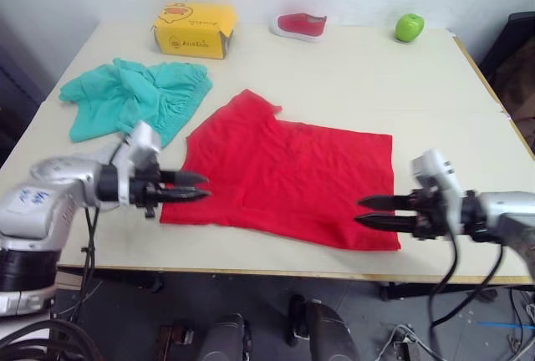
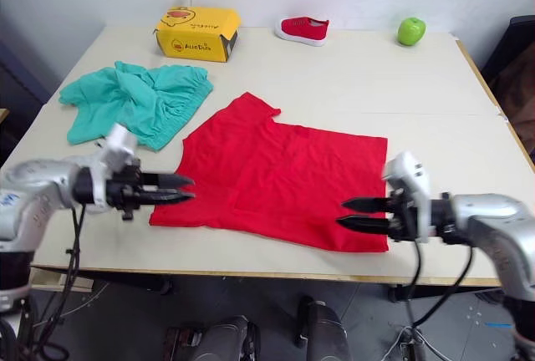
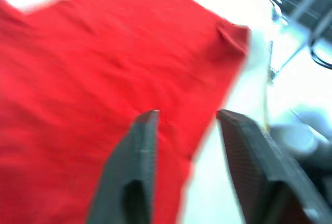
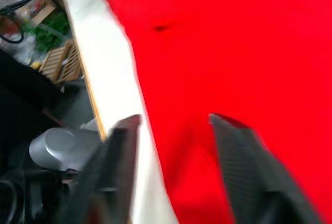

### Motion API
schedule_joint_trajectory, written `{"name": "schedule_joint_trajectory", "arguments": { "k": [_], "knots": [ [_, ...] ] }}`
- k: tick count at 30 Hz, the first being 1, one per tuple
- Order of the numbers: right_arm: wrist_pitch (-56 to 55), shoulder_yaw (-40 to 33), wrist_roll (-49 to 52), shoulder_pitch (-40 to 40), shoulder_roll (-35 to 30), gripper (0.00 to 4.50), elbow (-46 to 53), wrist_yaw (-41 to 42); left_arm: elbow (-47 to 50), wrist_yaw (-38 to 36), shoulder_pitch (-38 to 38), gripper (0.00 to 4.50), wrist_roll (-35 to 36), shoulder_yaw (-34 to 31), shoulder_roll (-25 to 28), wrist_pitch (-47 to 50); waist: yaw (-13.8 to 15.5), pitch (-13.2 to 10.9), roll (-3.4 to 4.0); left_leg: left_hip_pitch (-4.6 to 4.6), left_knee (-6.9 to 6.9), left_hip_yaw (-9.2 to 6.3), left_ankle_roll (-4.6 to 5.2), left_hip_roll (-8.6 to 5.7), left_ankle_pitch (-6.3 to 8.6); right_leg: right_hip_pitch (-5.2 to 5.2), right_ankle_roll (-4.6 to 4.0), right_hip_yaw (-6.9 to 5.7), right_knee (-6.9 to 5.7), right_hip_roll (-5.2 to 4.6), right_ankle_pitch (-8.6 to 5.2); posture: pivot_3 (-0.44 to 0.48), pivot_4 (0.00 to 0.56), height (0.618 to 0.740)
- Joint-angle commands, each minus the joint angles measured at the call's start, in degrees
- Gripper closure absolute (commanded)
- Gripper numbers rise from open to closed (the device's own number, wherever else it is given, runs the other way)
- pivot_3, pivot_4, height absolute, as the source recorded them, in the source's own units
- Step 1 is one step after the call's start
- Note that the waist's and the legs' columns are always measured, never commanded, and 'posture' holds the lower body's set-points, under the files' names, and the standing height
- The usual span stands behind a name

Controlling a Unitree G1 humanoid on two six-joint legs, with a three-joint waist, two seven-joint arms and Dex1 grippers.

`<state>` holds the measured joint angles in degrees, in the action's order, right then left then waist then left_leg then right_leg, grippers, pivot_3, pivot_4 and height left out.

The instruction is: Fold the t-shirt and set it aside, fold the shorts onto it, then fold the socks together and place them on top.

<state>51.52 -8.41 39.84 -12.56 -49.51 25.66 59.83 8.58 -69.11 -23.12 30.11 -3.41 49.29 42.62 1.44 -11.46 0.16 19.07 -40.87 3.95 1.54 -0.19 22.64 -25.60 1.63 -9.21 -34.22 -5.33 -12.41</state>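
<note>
The t-shirt (image 1: 284, 179) lies flat in the middle of the table (image 1: 435, 85), folded over once. The shorts (image 1: 134, 98) sit crumpled just beside it (nothing is stacked so far). The left gripper (image 1: 199, 187) and right gripper (image 1: 368, 211) hover at the shirt's near corners, jaws apart and empty. A yellow box (image 1: 193, 29), a small shoe (image 1: 301, 24) and a green apple (image 1: 410, 27) sit far back, out of the way

We hold both arms low along the table's (image 1: 351, 68) near edge, forearms turned inward. Our left gripper (image 1: 201, 187) and right gripper (image 1: 364, 211) point toward each other, fingers parted.
</note>
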Motion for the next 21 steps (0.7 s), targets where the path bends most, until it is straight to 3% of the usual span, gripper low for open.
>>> {"name": "schedule_joint_trajectory", "arguments": {
  "k": [1, 3, 9, 21],
  "knots": [
    [-4.79, 6.07, -5.31, 0.62, 3.3, 3.86, 3.12, -5.31, -0.62, 3.74, 1.05, 4.02, -5.61, 3.71, -1.39, -5.58, 0.16, 0.0, -0.01, 0.01, 0.0, -0.02, 0.0, -0.01, 0.0, 0.0, 0.0, 0.0, 0.03, 0.0, 0.0, 0.0, 0.15, 0.74],
    [-6.26, 9.0, -7.77, 1.03, 4.74, 4.48, 2.53, -7.13, -3.22, 4.92, 1.2, 4.5, -7.65, 5.18, -2.36, -7.54, 0.16, 0.0, -0.01, 0.05, -0.01, -0.02, 0.02, -0.03, 0.0, 0.0, 0.0, -0.01, 0.03, 0.0, 0.0, 0.0, 0.15, 0.74],
    [-14.1, 13.11, -17.01, 5.66, 3.28, 4.48, -4.21, -8.77, -9.95, 6.52, 2.83, 4.5, -11.96, 6.29, -3.02, -13.15, 0.0, 0.01, -0.02, 0.08, 0.0, 0.0, 0.08, -0.02, -0.01, -0.02, 0.0, -0.06, 0.06, 0.03, 0.0, 0.0, 0.15, 0.74],
    [-24.06, -1.42, -16.46, 17.09, -4.4, 4.48, -13.15, -2.54, -19.39, 5.77, 7.37, 4.5, -12.95, 0.67, 2.26, -20.79, 0.03, 0.3, 0.02, -0.24, 0.02, 0.01, 0.22, 0.03, 0.1, 0.21, 0.0, -0.01, 0.24, -0.07, -0.01, 0.0, 0.15, 0.74]
  ]
}}
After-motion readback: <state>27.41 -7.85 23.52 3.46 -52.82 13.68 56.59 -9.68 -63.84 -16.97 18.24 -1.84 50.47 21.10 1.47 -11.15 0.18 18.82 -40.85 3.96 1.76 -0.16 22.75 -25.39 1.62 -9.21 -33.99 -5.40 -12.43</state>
